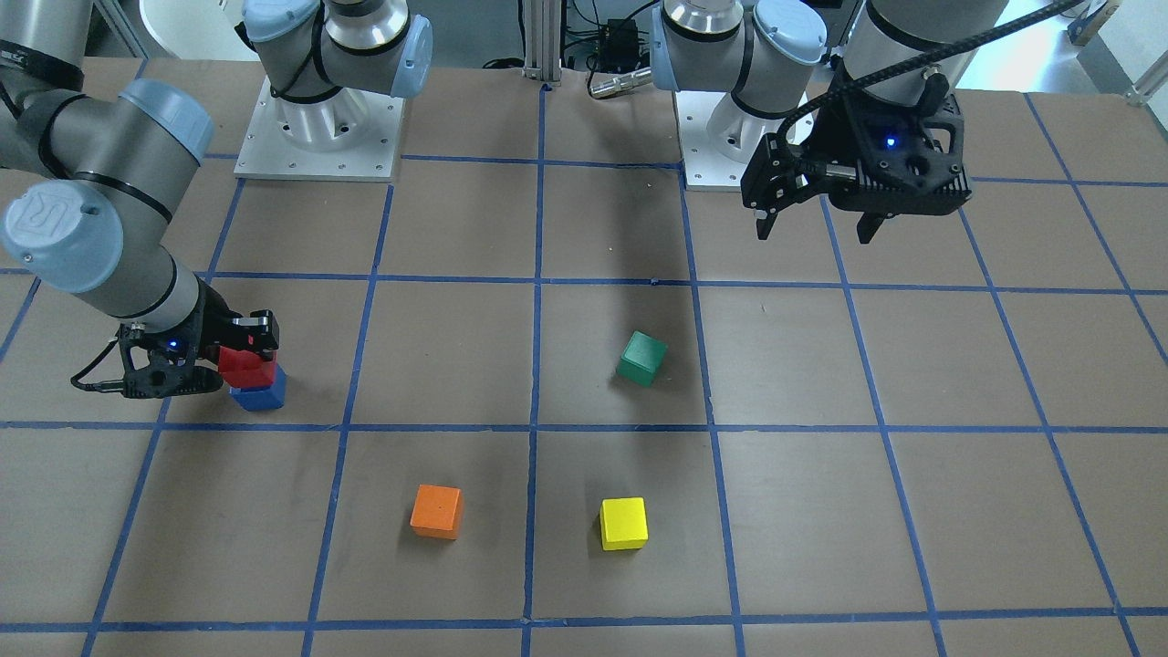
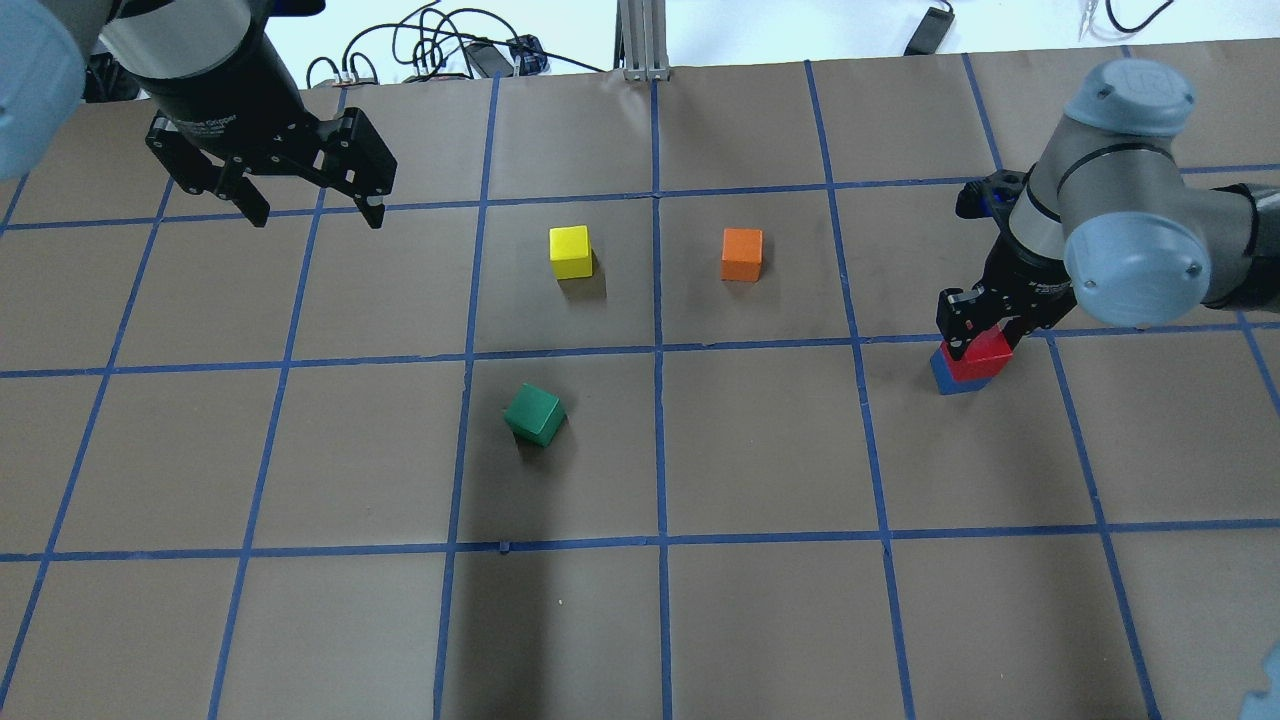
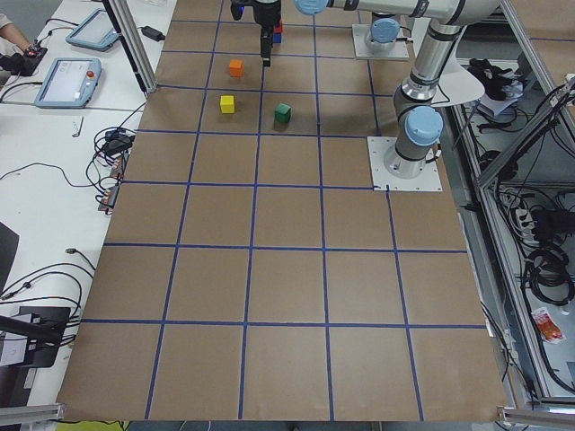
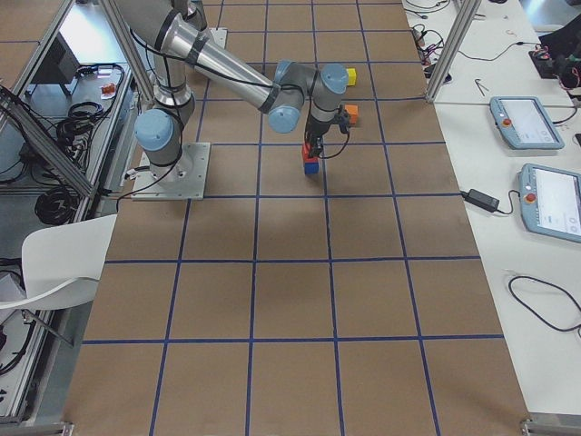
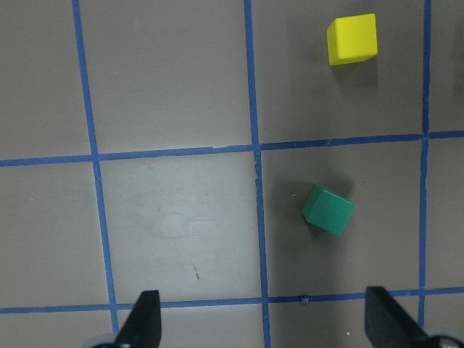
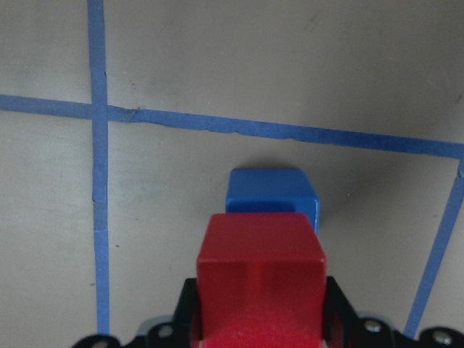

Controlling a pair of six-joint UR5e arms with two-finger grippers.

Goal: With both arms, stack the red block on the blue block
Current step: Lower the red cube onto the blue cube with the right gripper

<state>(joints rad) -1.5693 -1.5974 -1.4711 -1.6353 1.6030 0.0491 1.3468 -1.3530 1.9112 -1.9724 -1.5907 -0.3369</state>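
The red block point(image 1: 246, 367) is held between the fingers of my right gripper point(image 1: 245, 356), which is shut on it. It sits on or just above the blue block point(image 1: 260, 394), slightly offset; I cannot tell whether they touch. In the overhead view the red block point(image 2: 985, 355) covers most of the blue block point(image 2: 950, 378) at the table's right. The right wrist view shows the red block point(image 6: 261, 268) in the jaws and the blue block point(image 6: 270, 192) just beyond it. My left gripper point(image 2: 310, 205) is open and empty, high over the far left.
A green block point(image 2: 534, 414) lies tilted near the middle of the table. A yellow block point(image 2: 570, 251) and an orange block point(image 2: 742, 254) sit farther out. The left wrist view shows the green block point(image 5: 328, 210) and yellow block point(image 5: 352, 39) below. Blue tape lines grid the table.
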